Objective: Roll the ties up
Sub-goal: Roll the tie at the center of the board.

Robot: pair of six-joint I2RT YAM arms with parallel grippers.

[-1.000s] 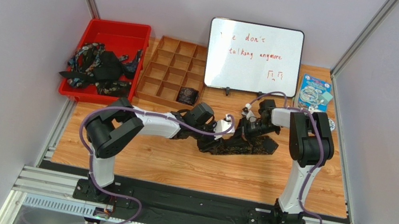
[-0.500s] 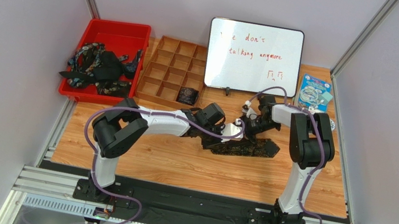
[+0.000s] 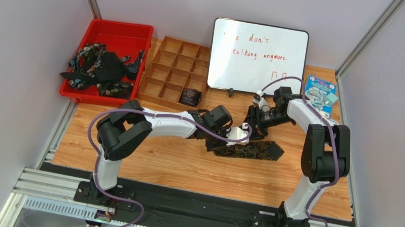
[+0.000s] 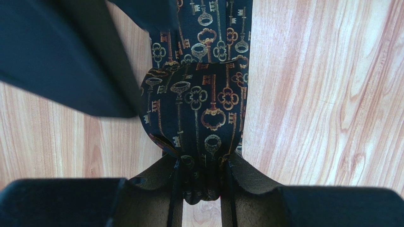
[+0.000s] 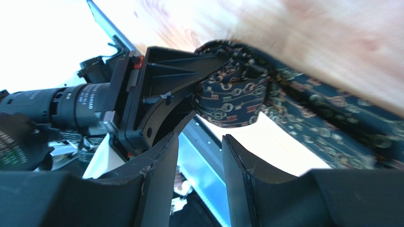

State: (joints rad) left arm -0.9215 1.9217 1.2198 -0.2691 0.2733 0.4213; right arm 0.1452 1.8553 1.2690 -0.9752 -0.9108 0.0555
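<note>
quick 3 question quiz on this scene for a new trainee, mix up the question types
1. True or false: the right jaws are shut on the tie lying on the table.
2. Where does the small rolled coil sit? A) in the red bin B) in a compartment of the wooden tray C) on the whiteboard
3. Fill in: the fabric pinched in the left jaws is printed with little ____.
Key: 1 false, they stand open and empty; 2 B; 3 keys.
</note>
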